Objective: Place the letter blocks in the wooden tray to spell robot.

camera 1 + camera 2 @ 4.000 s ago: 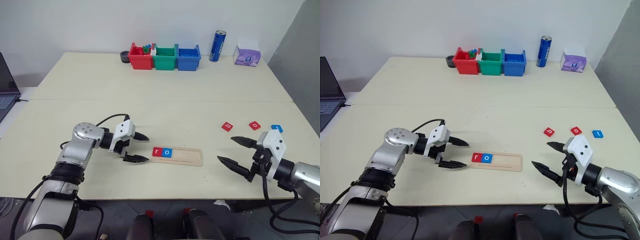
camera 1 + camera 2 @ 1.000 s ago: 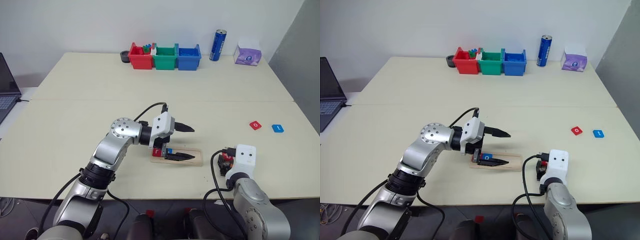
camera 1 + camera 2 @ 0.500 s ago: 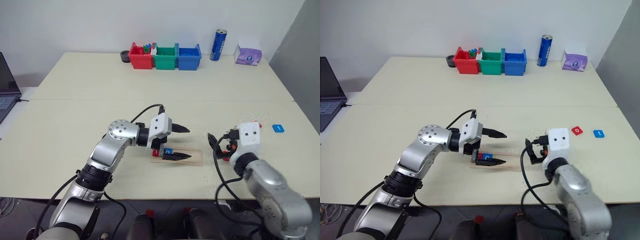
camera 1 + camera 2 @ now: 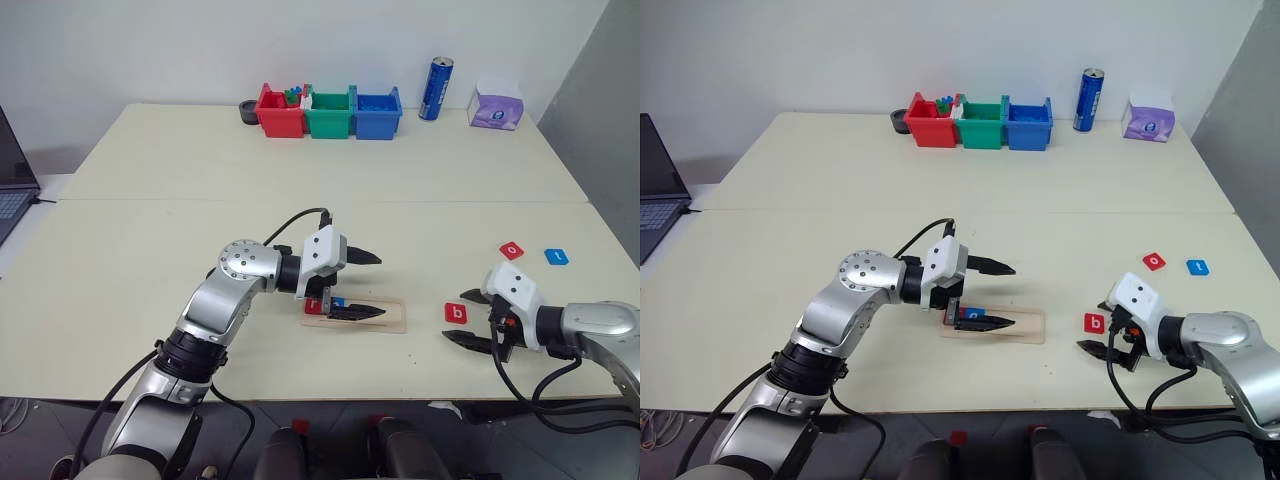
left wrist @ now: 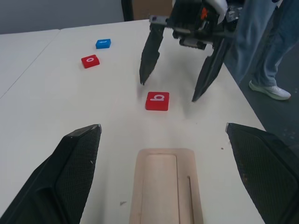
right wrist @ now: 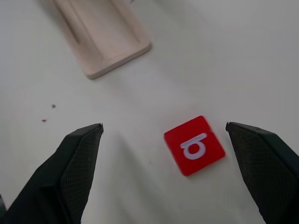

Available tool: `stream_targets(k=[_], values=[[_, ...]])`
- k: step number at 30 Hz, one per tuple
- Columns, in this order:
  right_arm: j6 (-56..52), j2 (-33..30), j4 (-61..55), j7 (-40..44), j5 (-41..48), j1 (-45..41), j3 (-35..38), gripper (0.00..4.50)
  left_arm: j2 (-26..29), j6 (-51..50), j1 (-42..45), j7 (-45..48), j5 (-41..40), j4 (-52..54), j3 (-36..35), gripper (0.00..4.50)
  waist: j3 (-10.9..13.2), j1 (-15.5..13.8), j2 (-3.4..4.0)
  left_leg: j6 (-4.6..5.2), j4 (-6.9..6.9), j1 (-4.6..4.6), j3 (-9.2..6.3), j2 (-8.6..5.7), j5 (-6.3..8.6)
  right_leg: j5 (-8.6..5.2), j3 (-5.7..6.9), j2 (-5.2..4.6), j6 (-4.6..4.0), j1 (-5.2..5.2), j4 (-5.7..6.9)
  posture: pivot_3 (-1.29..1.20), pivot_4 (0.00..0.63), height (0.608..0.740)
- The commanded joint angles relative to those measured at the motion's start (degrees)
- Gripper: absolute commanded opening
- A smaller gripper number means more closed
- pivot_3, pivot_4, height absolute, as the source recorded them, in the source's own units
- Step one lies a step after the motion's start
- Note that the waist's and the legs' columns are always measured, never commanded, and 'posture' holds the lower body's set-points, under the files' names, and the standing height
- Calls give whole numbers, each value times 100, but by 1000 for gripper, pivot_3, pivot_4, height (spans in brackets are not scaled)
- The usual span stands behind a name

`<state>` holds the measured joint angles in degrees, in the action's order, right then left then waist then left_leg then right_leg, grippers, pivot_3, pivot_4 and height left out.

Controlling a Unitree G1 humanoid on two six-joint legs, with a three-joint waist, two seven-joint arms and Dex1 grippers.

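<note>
We saw the small flat red square tile with a white "b" point(image 4: 456, 312) lying flat on the pale desk point(image 4: 200, 180), just ahead of our right jaws point(image 4: 472, 318) and apart from both fingertips; those jaws stood released, wide and empty. The thin pale wooden tray point(image 4: 385, 317) lay beyond the tile from that side, its long axis running across us, its bare end towards the tile. Our left jaws point(image 4: 374, 285) hung spread over the tray, gripping nothing, where a red tile point(image 4: 313, 306) and a blue tile point(image 4: 338, 301) sat partly hidden; we could not read their letters. A red tile marked "o" point(image 4: 511, 250) and a blue tile point(image 4: 556, 256), letter unclear, lay further out beyond the right jaws. We judged the right arm much the nearer to the "b".
</note>
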<state>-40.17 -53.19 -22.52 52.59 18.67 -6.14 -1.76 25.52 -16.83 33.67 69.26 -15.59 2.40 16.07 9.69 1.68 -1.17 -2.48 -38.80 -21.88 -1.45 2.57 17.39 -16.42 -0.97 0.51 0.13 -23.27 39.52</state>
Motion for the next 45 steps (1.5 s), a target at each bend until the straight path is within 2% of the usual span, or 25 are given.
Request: stream_targets(k=[1, 8, 9, 11, 18, 22, 24, 30, 34, 40, 45], values=[[595, -138, 512, 299, -374, -381, -313, 4478, -11, 98, 11, -10, -50, 216, 9, 4500, 0, -2, 0, 0, -1, 0, 0, 0, 0, 0, 0, 0, 0, 0, 0, 0, 150, 740], [961, -158, 1245, 728, -673, -837, -706, 4478, 1, 91, 26, -4, -30, 217, 15, 4500, 0, -15, 0, -2, -1, -1, 0, 1, -1, 1, 1, -1, 0, 0, -2, 0, 150, 740], [934, -148, 1317, 775, -672, -895, -714, 4314, 7, 95, 22, -4, -27, 218, 13, 4500, 0, -17, 0, -2, -1, -1, 0, 1, -1, 1, 1, -1, 0, 0, -2, 0, 150, 740], [913, -135, 1438, 831, -697, -990, -732, 3887, 23, 100, 11, -1, -21, 216, 7, 4500, 0, -17, 0, -2, -2, 0, 1, 1, -1, 1, 1, -3, -1, 0, 0, 0, 150, 740], [792, -102, 1403, 903, -647, -1076, -663, 1484, 193, 231, -52, -49, 64, 45, -140, 4500, 0, -19, 0, -2, -4, 1, 0, 2, -1, 1, 1, -3, -1, 1, 3, 0, 150, 740], [550, -95, 865, 823, -423, -1117, -450, 1460, 545, 483, -109, 26, 113, -223, -338, 4500, 2, -9, 3, -2, -3, 2, 0, 3, -1, 1, 1, -3, -1, 0, 6, 0, 150, 740], [185, 111, 342, 654, -181, -1266, -392, 1460, 857, 690, -160, 186, 145, -465, -454, 4500, 3, 9, 5, -2, -3, 3, -2, 3, -1, 1, 2, -2, -1, 0, 8, 0, 150, 740], [-1010, 1256, -572, -177, 61, -1890, -1048, 1460, 1375, 1216, -334, 655, 33, -922, -730, 4500, 6, -2, 9, -2, -3, 9, -7, 12, -1, 1, 5, 7, -3, -2, 21, 0, 150, 740], [-1109, 1951, -333, -477, -169, -2338, -1819, 1460, 1578, 1746, -386, 654, 340, -1263, -724, 4500, 8, -32, 7, -3, -7, 1, -2, 5, -1, 1, 6, -2, -3, -5, 19, 0, 150, 740], [-884, 2078, 95, -467, -497, -2600, -2381, 1460, 1644, 1892, -435, 621, 392, -1246, -737, 4500, 7, -66, 7, -2, -8, -7, 1, 2, -1, 1, 10, -10, -3, -6, 9, 0, 150, 740], [-728, 2092, 418, -418, -661, -2751, -2486, 1460, 1645, 1900, -508, 565, 398, -1131, -770, 4500, 8, -24, 7, -2, -6, -5, -2, 6, -1, 1, 11, -7, -3, -10, 18, 0, 150, 740]])
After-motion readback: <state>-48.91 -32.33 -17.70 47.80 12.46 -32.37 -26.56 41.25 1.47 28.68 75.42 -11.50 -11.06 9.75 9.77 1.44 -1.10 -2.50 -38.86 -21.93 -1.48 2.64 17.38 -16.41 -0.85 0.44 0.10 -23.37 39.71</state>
